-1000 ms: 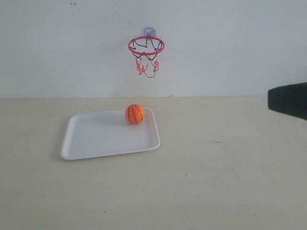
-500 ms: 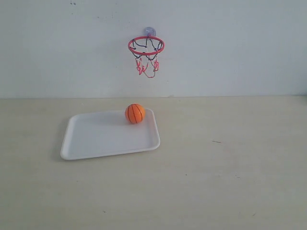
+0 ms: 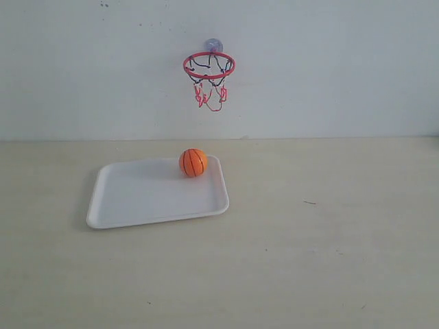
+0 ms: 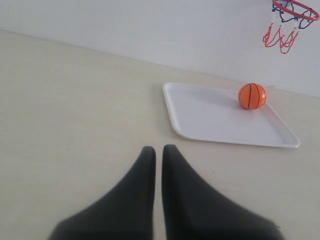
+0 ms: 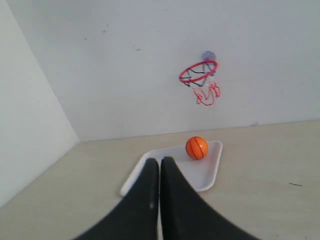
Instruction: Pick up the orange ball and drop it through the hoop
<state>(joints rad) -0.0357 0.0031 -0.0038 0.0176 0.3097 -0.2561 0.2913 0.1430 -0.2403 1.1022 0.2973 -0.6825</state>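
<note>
So the orange ball [image 3: 193, 162] is a little toy basketball, bright orange with thin black seam lines curving across it, and it looks roughly half as wide as the ring above it. It sits on the white tray [image 3: 116, 205], up in the far right corner as the exterior view has it, close to the raised rim. The hoop [image 3: 209, 66] hangs on the white wall [image 3: 343, 68] well above the ball and a touch to the right. It's got a red ring, dark string at the top of the net going red lower down, and a clear suction cup [image 3: 213, 45] behind the ring. The tray lies flat on the pale beige surface [image 3: 329, 260].

Left pincer [image 4: 158, 150] has its two black fingers pressed together with only a hairline slit between them, holding nothing, over bare surface well short of the tray. Right pincer [image 5: 160, 161] is the same deal, pressed together and empty, pointing toward the tray from further off.

Compared with a second ago: a dark bit of arm poked in at the right edge of the exterior view, and now it's out of that shot completely. Ball, tray and hoop sit just where they were
</note>
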